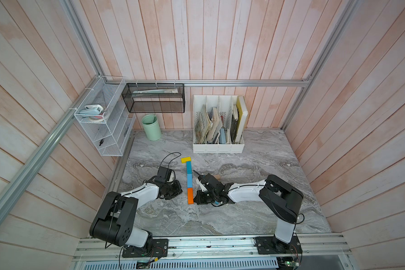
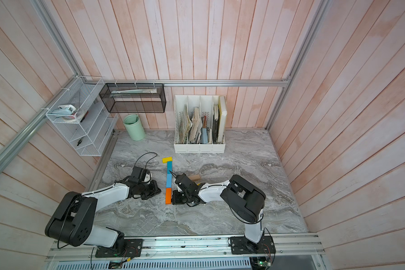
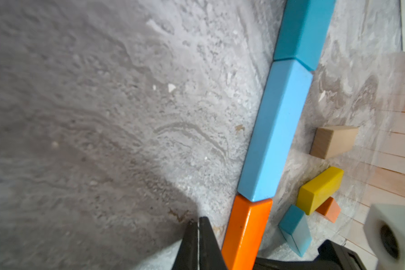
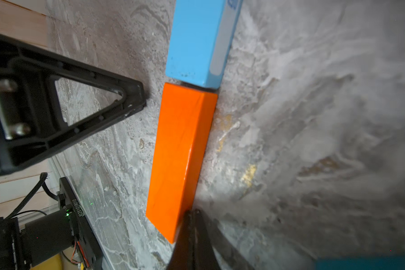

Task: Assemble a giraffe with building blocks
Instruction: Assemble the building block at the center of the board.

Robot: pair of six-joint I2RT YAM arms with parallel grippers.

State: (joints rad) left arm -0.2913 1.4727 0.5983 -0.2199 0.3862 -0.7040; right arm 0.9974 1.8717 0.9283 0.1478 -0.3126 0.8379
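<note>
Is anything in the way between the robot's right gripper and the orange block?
No, nothing visible. The closed right gripper has its tip right at the long edge of the glossy orange rectangular block, near the block's free end. No other block lies between them.

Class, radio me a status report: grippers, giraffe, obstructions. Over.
Left gripper, right gripper shut, empty, flanking orange block. Giraffe: head and neck only, four blocks. Four loose blocks on right arm's side.
</note>
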